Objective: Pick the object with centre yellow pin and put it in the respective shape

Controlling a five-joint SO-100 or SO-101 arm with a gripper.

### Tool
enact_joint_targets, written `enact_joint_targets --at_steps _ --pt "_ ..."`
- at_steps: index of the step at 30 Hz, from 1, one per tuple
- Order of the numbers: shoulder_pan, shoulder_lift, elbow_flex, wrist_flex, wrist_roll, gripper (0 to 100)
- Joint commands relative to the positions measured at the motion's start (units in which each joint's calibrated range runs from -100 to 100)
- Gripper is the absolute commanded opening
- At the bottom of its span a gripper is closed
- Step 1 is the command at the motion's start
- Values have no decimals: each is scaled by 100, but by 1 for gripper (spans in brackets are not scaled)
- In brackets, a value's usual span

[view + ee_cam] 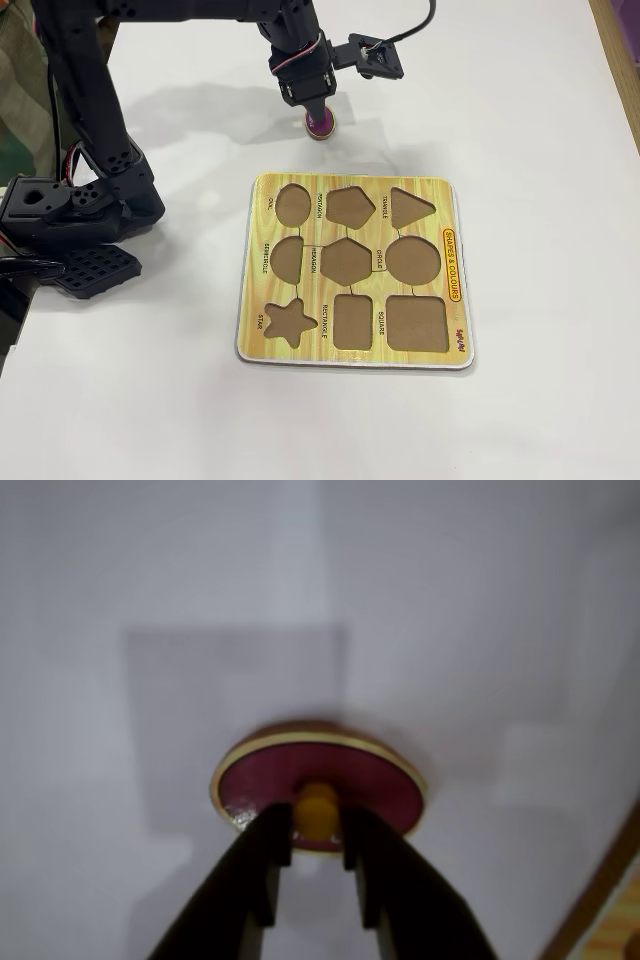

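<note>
Right now the tool (317, 852) sits directly over the maroon disc (375, 780), its two dark fingers narrowed onto the yellow pin (316, 808) at the disc's centre; whether the disc rests on the white desk (150, 600) or is just lifted, I cannot tell. In the fixed view the disc (321, 125) lies beyond the puzzle board's (355, 345) far edge, and the oval cutout, judged its match, lies toward the camera and slightly leftward.
</note>
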Motion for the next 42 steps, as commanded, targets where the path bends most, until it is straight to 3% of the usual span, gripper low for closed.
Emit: enact_joint_targets --at_steps 1,22,36,42 --pt "268 -646 216 12 28 5" --pt "1108 -2705 2230 12 23 5" --pt "1147 -3860 3561 20 28 5" --pt "1684 -4203 3705 297 530 5"
